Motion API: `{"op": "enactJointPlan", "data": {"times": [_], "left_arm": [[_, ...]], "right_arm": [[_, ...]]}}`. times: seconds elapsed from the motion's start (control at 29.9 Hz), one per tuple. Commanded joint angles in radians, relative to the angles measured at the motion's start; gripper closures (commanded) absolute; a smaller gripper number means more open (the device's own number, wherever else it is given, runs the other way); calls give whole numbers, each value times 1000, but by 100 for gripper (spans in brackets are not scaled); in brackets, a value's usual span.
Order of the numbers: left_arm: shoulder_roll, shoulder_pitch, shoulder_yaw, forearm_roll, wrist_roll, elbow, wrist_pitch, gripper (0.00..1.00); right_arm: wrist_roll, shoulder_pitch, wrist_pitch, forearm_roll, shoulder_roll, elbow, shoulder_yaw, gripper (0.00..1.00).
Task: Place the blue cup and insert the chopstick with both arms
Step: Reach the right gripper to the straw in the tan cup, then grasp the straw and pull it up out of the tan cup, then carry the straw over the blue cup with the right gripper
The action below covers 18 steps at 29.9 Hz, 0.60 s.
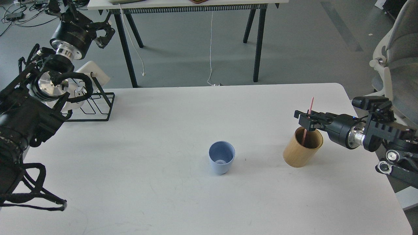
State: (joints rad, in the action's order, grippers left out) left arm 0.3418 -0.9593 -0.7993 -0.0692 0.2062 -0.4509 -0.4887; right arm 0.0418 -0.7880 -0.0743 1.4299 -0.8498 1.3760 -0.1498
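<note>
Centre of the frame, a little low: the blue cup stands upright on the white bench, mouth open to the camera, nothing touching it. Over to the right of the cup, well apart from it, there's the tan wooden holder, also upright on the bench.

The right claw comes in from the right edge and sits just above the holder's rim, fingers narrowed on the pink chopstick. The stick stands nearly upright, leaning slightly, its top poking out above the claw and its lower end down inside the holder. So the chopstick is in the tan holder, not in the blue cup.

Upper left of the frame now: the left claw is raised high, off the bench, fingers spread wide and holding nothing. Its arm runs down the left edge in a tangle of cables. Just behind that arm, a black wire rack sits at the bench's far left corner with something white in it, partly hidden.

Beyond the bench, a second table on black legs stands on the grey floor, and a grey office chair shows at the right edge.
</note>
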Motion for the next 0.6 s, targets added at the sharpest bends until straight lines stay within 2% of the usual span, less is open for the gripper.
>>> {"op": "enactJointPlan", "data": {"times": [0.0,0.1,0.3,0.47,0.57], "left_arm": [[0,1,2,0,7,1,0,1],[-1,1,2,-1,9,6,0,1],[0,2,2,-1,7,9,0,1],[6,1,2,-1,7,9,0,1],[8,1,2,-1,5,9,0,1]], "right_arm": [[-5,-4,1,26,1,2,7,87],[-6,-5,1,30,1,0,7,94],[-5,-23,1,29,-32,23,-2,94],[-3,-65,17,17,-162,129,-7,94],[1,-121,80,10,-247,182,-23,94]]}}
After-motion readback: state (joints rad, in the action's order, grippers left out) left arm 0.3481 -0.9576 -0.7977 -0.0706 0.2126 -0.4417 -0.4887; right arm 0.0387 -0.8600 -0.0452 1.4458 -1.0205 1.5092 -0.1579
